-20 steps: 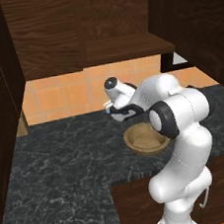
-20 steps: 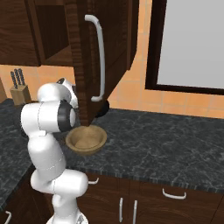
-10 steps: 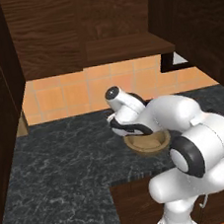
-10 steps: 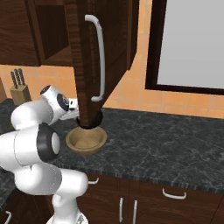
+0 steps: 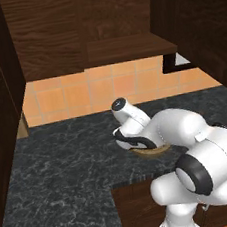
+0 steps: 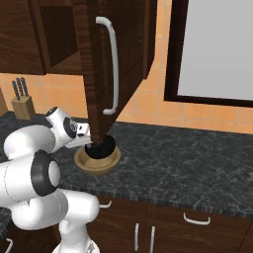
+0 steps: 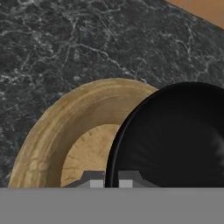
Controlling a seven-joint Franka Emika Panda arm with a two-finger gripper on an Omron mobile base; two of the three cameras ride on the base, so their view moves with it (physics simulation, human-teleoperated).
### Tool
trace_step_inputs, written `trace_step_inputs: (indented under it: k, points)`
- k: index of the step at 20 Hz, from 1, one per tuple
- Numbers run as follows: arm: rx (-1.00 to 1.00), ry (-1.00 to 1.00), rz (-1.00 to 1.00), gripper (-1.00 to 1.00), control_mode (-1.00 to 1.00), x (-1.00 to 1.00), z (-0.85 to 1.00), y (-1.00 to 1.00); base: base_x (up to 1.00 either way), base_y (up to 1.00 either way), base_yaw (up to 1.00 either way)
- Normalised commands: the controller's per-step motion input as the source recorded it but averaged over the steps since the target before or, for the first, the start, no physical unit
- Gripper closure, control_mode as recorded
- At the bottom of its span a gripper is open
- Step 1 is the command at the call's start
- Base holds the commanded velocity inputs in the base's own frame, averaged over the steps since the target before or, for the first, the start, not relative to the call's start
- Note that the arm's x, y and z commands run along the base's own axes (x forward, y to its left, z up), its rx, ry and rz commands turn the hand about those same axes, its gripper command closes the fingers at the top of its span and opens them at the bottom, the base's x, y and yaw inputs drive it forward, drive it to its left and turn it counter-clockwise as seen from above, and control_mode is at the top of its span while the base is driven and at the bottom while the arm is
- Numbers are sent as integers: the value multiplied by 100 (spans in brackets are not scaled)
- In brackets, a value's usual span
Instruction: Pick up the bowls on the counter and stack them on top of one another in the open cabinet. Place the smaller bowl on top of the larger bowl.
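The wide tan bowl (image 6: 94, 168) sits on the dark marbled counter (image 6: 173, 163) below the open cabinet door. The small glossy black bowl (image 6: 103, 148) is held just over it, tilted toward one side. In the hand view the black bowl (image 7: 175, 135) overlaps the tan bowl (image 7: 57, 131), and my gripper (image 7: 110, 183) is shut on the black bowl's near rim. From the left base view my arm covers most of the tan bowl (image 5: 150, 152); just a sliver of its edge shows. The open cabinet's wooden shelf (image 5: 127, 48) hangs above.
The open cabinet door (image 6: 99, 64) with its long white handle (image 6: 112, 74) hangs straight over the bowls. A knife block (image 6: 22, 105) stands at the far left against the orange tiles. A dark-framed window (image 6: 217, 49) is at the right.
My arm has folded down and the hand has dropped, carrying the black bowl from behind the tan bowl down to just over it. The tan bowl has stayed put.
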Motion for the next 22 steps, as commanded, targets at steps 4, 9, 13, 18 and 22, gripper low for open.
trace_step_inputs:
  k: [4,9,13,18,22]
  points:
    - [0,0,0,-100,-100,0,-24,0,0,0,0]
    - [4,0,0,-100,-100,0,12,5,0,0,0]
    - [7,4,0,-100,-100,-31,32,37,0,0,0]
    - [6,12,0,-100,-100,-30,-21,56,0,0,0]
    - [0,3,0,-100,-100,0,-41,12,0,0,0]
